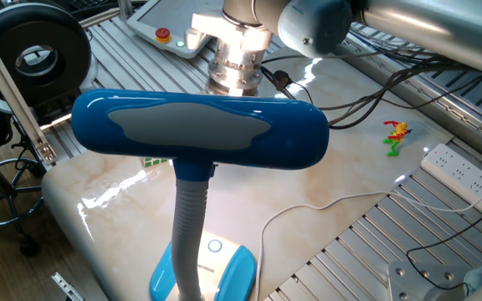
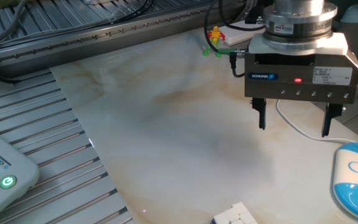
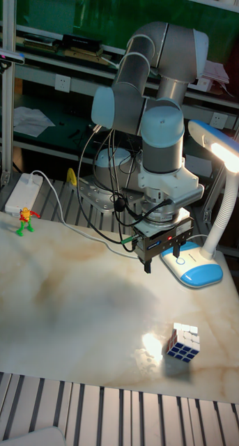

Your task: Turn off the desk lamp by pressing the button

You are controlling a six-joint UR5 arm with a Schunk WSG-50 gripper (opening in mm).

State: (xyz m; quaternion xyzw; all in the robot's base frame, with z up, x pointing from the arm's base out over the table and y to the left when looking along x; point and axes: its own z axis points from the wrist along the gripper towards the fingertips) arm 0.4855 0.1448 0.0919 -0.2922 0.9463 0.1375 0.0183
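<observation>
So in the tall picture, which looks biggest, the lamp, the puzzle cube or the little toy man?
1. The desk lamp, by far.
2. The puzzle cube.
3. The toy figure, a bit smaller than the cube, but it stands farther from the camera, so that gap is unsure.

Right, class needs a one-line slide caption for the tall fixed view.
Open gripper hovers above the marble table beside the lit desk lamp, its button unpressed.

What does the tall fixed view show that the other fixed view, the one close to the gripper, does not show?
Only the tall view: the lit lamp head and the white neck. Only the close view: a green light on a controller. Both: the open gripper above the table, the lamp base with its button, and a small toy figure.
</observation>
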